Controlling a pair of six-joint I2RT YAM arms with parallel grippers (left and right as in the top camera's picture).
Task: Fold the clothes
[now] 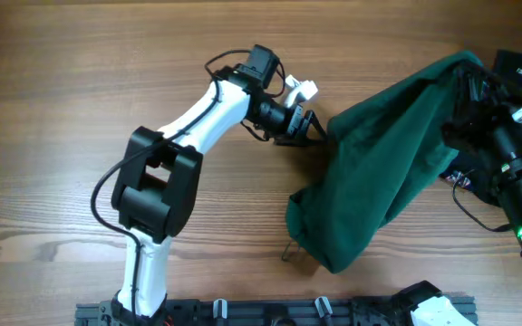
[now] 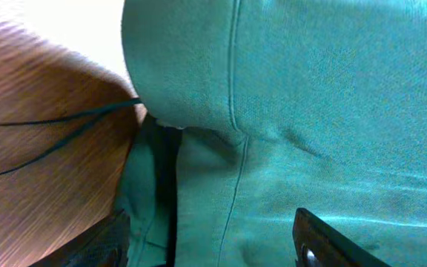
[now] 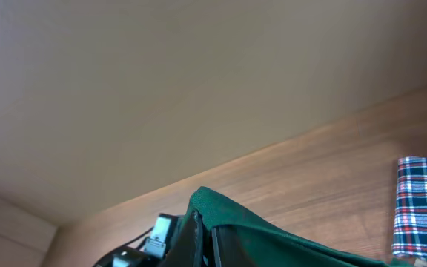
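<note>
1. On the right half of the wooden table (image 1: pixel 80 91), the dark teal-green garment (image 1: pixel 388 163) hangs as a slanted drape. Its upper end is raised at the far right and its lower end is bunched on the tabletop nearer the front edge.
2. The right gripper (image 3: pixel 204 226) is at the raised upper end. In the right wrist view its fingers are pressed together on a peak of the fabric, which stands up between them.
3. The left gripper (image 1: pixel 311 127) is at the left edge of the garment, just beside the fabric at mid-height of the drape.
4. In the left wrist view the fingers (image 2: pixel 325 241) of the left gripper are spread wide. A seamed fold of the garment fills the space ahead of and between them, and no pinch is visible.
5. A thin dark cord (image 2: pixel 50 122) runs from the garment's edge across the bare wood.
6. A plaid cloth (image 3: pixel 421 208) lies on the table, close beside the garment, at the right edge of the right wrist view
</note>
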